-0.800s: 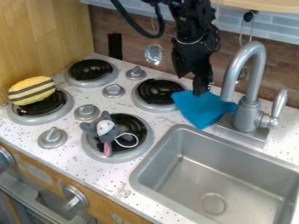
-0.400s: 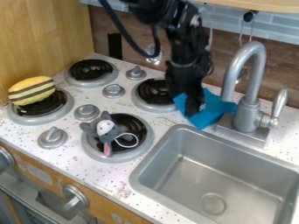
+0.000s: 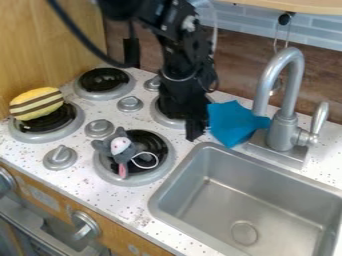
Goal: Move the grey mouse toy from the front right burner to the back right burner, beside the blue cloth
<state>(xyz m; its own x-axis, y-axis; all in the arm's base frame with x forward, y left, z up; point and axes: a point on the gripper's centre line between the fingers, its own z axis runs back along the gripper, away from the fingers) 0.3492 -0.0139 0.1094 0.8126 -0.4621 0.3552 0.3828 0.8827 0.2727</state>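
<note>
Claw (image 3: pixel 194 134), released or clenched I cannot tell, hangs beside the blue cloth (image 3: pixel 231 123), near the metal sink (image 3: pixel 267 175), whose floor has a round drain (image 3: pixel 244 233).

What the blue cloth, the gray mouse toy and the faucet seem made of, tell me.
Blue cloth: matte fabric, judging by its creases and uneven edge; the fiber can't be told.
Gray mouse toy: probably plush, with a dull, soft-looking surface and rounded ears.
Faucet: looks like satin metal, from its silvery gray sheen, though coated plastic is possible.
</note>
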